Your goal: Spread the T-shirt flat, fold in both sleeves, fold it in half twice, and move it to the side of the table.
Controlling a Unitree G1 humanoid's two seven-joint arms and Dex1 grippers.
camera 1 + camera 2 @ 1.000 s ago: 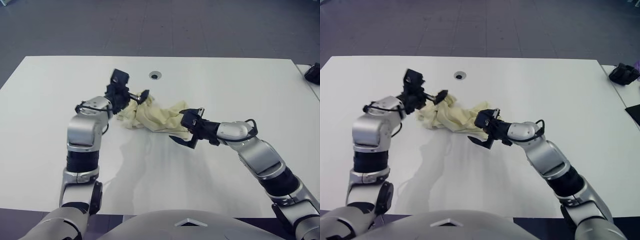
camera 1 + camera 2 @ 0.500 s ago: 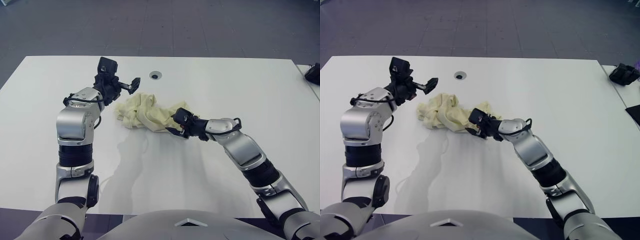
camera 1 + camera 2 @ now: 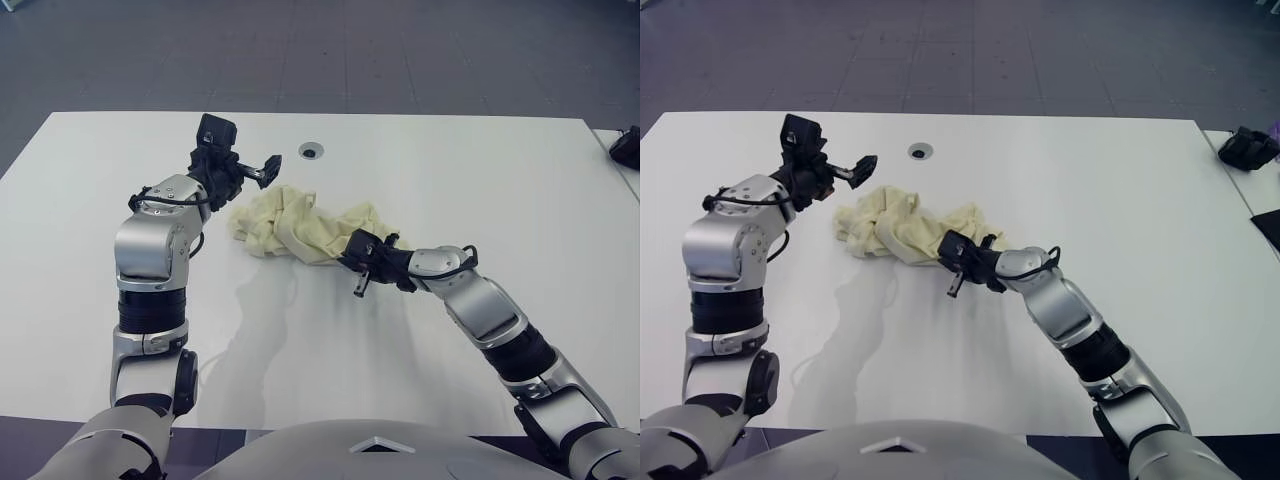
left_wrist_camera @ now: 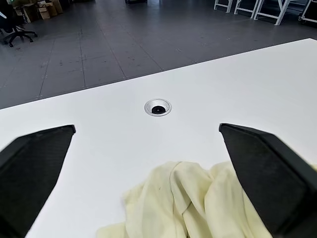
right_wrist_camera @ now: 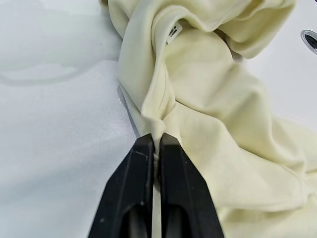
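Note:
A pale yellow T-shirt (image 3: pixel 300 225) lies crumpled in the middle of the white table (image 3: pixel 480 180). My left gripper (image 3: pixel 262 171) hovers open just beyond the shirt's far left corner. Its fingers (image 4: pixel 34 168) stand wide apart with nothing between them, the T-shirt (image 4: pixel 198 203) below. My right gripper (image 3: pixel 357 283) is low at the shirt's near right edge. In the right wrist view this gripper (image 5: pixel 157 139) is shut on a thin fold of the T-shirt (image 5: pixel 213 124), with fabric pinched between the two black fingers.
A round cable grommet (image 3: pixel 311 150) sits in the table beyond the shirt. A black object (image 3: pixel 1247 147) lies past the table's right end. Bare tabletop stretches on all sides of the shirt, widest at the near side and the right.
My left gripper has let go of the shirt's far corner and lifted back to the left, open. My right gripper, open a second ago, has moved in and shut on the shirt's near edge.

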